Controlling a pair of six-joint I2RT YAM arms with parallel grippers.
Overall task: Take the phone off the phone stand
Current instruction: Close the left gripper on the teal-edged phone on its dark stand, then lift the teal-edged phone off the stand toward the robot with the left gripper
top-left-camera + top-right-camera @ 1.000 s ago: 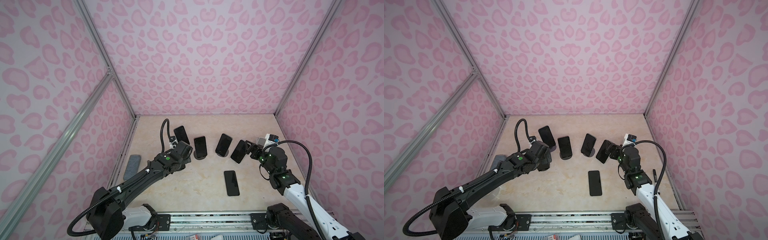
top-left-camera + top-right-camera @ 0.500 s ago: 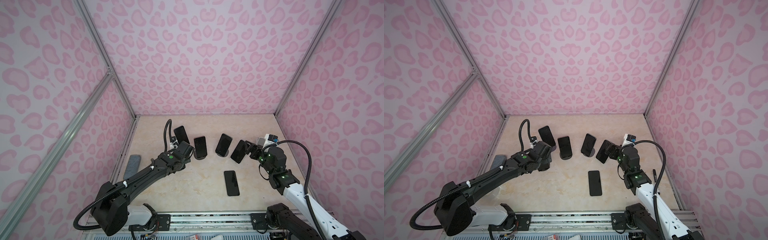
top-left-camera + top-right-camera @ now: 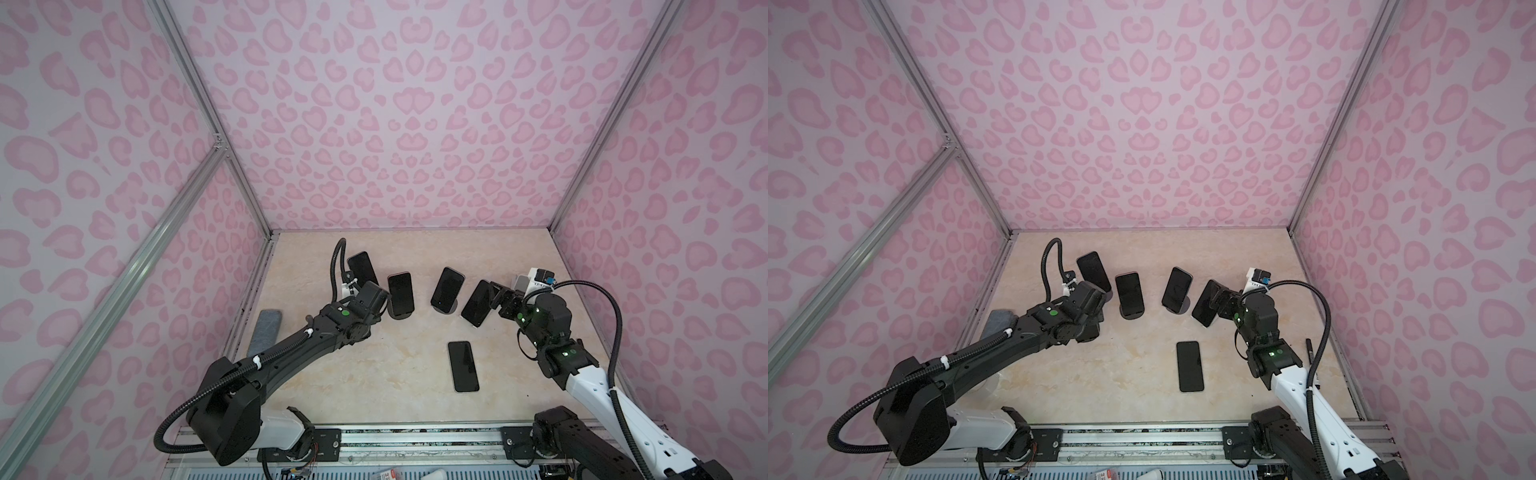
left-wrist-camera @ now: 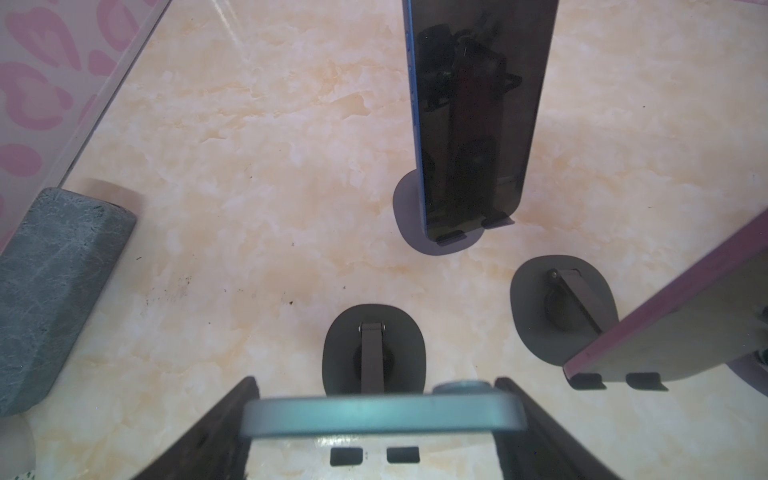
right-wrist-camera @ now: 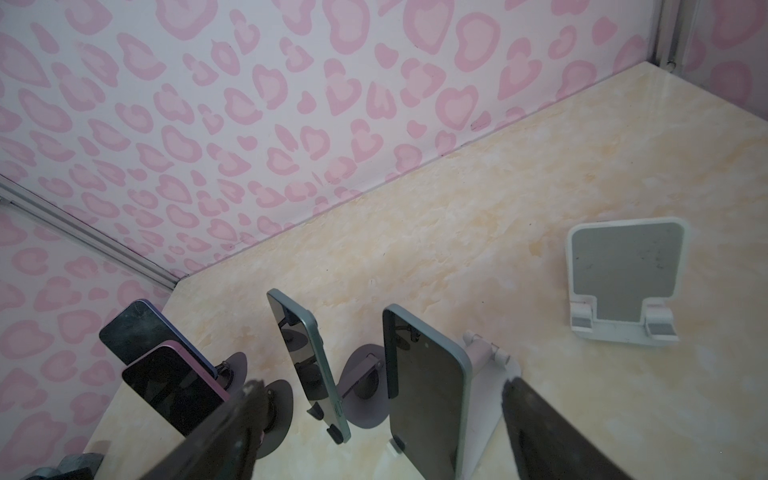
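Since a second ago the left arm (image 3: 291, 349) has swung its elbow inward and brought its wrist slightly nearer the row of smartphones, while the right arm (image 3: 552, 316) sits where it was. From the left wrist camera, the left gripper (image 4: 375, 384) straddles the top edge of a teal-rimmed smartphone (image 4: 382, 415). Both fingers (image 4: 212, 440) are pressed against its long sides, and the smartphone is seated on its dark stand (image 4: 338, 357), whose foot and hinged arm show just beyond it. In both top views the wrist hides this smartphone. The right gripper (image 5: 381, 386) is spread around the end smartphone (image 5: 428, 399), which leans on a white stand (image 5: 486, 399), with a gap visible on each side. Between the two grippers stand a blue-rimmed smartphone (image 3: 362, 268), a purple-rimmed smartphone (image 3: 401, 293) and a second teal smartphone (image 3: 446, 289), each propped upright. A black smartphone (image 3: 463, 365) lies flat on the marble tabletop (image 3: 395, 395), well apart from the row. A bare white stand (image 5: 627, 274) sits just beyond the right gripper, and a grey block (image 3: 264, 330) lies along the left wall.
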